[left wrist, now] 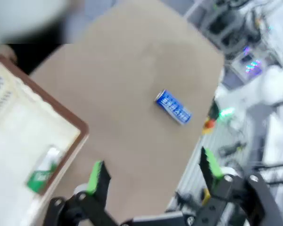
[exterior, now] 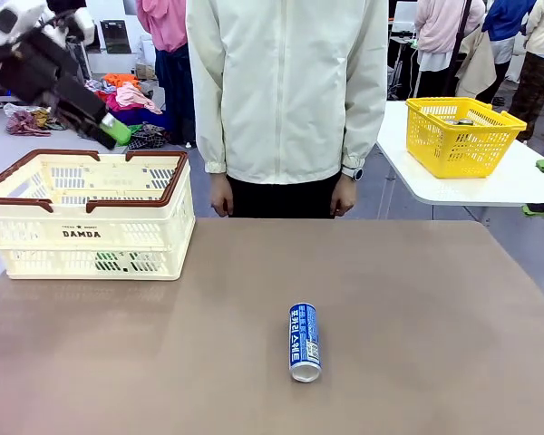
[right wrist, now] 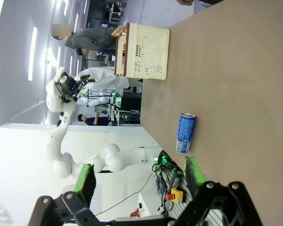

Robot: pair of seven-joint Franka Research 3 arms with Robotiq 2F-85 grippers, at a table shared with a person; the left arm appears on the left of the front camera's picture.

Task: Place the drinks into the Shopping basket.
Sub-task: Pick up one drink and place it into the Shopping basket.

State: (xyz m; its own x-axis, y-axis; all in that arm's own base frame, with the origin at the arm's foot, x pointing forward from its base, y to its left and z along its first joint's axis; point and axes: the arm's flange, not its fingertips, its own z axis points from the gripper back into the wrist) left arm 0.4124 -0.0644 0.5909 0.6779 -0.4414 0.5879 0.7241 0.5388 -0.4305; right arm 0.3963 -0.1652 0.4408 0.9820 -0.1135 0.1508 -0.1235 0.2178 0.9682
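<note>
Over the Shopping basket [exterior: 36,204], at the left of the surface [exterior: 435,299], the left fingers [exterior: 118,130] are held wide apart and empty. One green can [left wrist: 43,170] is shown inside the basket by the left wrist view, while from the front the contents cannot be made out clearly through the slotted wall. The step in hand is therefore judged to be the fetching of the blue can [exterior: 305,342], which lies on its side near the middle of the surface, well apart from the basket. A descent over it, with fingers set across its narrow body, is called for next. By the right wrist view the right fingers [right wrist: 87,181] are shown spread wide and empty, the blue can lying beyond them.
</note>
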